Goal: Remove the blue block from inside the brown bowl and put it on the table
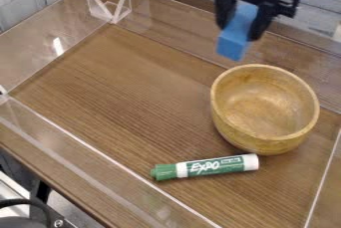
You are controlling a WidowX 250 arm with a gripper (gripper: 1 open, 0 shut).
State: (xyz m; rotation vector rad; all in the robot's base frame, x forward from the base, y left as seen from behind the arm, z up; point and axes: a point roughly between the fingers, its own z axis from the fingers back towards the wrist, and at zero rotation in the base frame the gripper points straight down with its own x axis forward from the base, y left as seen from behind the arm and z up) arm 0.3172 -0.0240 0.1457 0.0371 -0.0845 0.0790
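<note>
1. Above the table's [120, 83] far right part: black gripper [244, 18], pointing down, fingers pinched on the blue block [236, 35]; block hangs in the air, clear of the surface, up and to the left of the bowl's far rim.
2. Right of centre: brown bowl [265, 108], round, light wood, thick rim, upright on the tabletop, nothing inside.
3. Near edge, just in front of the bowl: green-and-white Expo marker [204, 167], lying flat, its white end close to the bowl's base.
4. Around the tabletop: low clear acrylic walls [54, 45].
</note>
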